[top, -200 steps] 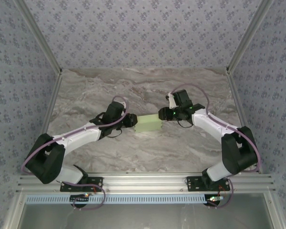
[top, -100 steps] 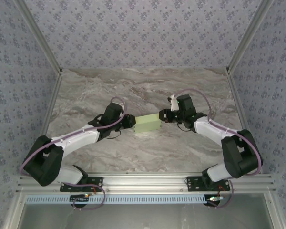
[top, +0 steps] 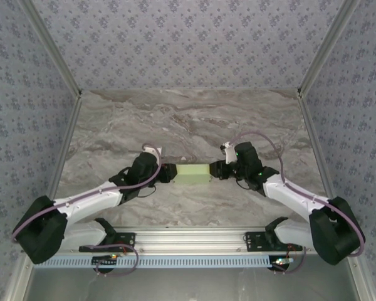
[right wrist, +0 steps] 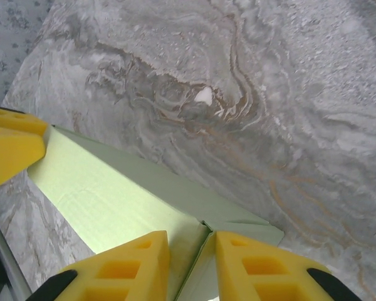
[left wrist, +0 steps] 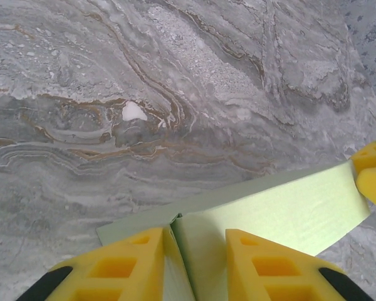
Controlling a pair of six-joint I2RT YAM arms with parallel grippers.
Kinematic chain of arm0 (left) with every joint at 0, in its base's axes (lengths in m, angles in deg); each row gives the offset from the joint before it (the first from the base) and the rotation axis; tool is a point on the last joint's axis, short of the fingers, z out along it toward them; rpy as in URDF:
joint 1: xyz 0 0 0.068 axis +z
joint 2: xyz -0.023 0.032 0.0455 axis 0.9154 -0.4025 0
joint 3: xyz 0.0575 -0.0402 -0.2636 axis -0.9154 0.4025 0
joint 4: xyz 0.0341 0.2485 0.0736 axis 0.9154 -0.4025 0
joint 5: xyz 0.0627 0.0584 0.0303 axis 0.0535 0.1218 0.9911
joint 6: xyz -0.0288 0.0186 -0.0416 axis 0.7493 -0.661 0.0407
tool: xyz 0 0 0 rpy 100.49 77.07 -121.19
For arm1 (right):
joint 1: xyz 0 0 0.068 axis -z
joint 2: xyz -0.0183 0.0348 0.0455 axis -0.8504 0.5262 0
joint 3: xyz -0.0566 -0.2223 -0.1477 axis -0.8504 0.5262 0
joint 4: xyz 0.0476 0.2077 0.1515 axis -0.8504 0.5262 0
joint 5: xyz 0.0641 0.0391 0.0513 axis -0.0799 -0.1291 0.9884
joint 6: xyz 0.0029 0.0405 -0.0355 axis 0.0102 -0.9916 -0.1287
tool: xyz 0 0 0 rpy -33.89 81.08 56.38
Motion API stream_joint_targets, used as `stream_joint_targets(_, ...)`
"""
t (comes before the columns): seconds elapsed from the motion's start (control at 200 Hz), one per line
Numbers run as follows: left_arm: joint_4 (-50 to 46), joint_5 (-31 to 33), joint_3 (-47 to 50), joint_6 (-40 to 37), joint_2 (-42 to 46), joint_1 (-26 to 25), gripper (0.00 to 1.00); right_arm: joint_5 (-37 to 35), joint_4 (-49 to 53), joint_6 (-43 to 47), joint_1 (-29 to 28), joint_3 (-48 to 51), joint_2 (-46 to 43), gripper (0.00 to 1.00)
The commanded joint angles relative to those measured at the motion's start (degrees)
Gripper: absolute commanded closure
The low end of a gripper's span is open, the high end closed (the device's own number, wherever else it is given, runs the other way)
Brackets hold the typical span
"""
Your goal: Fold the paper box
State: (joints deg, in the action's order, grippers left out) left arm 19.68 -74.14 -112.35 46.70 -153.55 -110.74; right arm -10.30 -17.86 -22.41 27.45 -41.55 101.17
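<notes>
Paper box (top: 195, 173) pinched at both ends, over the middle of the table (top: 175, 119).
My left gripper (top: 168, 173) and right gripper (top: 217, 169) each clamp one end; if I pull apart or twist unevenly, I judge the thin card could tear or slip free.

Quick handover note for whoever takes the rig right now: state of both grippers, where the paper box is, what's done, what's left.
Left gripper: closed on the left end of the paper box.
Right gripper: closed on its right end.
Box: held level between the two grippers over the middle of the marble table; I cannot tell if it touches the surface.
Done: the card already forms a long rectangular box.
Left: the end flaps at both grips look not fully tucked; probably finish those, then set it down and release.
</notes>
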Motion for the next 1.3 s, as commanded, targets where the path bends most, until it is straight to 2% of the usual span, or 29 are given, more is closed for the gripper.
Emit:
stream_joint_targets(0.0, -6.27, 0.11, 3.35, -0.42, 1.01, -2.73, 0.71, 0.43, 3.25, -0.22, -3.45, 3.71, -1.59, 0.73)
stream_joint_targets(0.115, -8.31, 0.70, 2.26, -0.39, 1.63, -2.73, 0.71, 0.59, 2.86, -3.17, -3.39, 3.79, -2.66, 0.64)
stream_joint_targets(0.195, -10.97, 1.61, 0.37, -0.19, 1.34, -2.78, 0.70, 0.42, 7.17, -4.79, -2.69, 1.12, -2.17, 0.58)
stream_joint_targets(0.345, -13.59, 1.73, -1.84, 0.93, 1.18, -2.25, 0.65, 3.55, 9.89, -6.77, -0.92, -0.88, -1.42, 0.53)
stream_joint_targets(0.54, -16.20, -3.00, -2.40, 2.26, 1.87, -1.87, 0.55, 7.78, 9.27, -8.60, -1.00, -0.11, -0.27, 0.53)
stream_joint_targets(0.779, -17.40, -8.80, -0.94, 3.75, 4.21, -1.92, 0.54, 9.72, 9.35, -7.87, -3.29, 1.66, -2.35, 0.56)
stream_joint_targets(1.024, -18.18, -10.14, 0.81, 5.17, 8.07, -1.89, 0.54, 6.76, 11.13, -5.32, -5.58, 3.31, -4.52, 0.59)
stream_joint_targets(1.294, -16.07, -8.40, 0.42, 4.94, 3.61, -1.30, 0.53, 1.22, 8.41, -3.27, -6.99, 3.02, 0.94, 0.60)
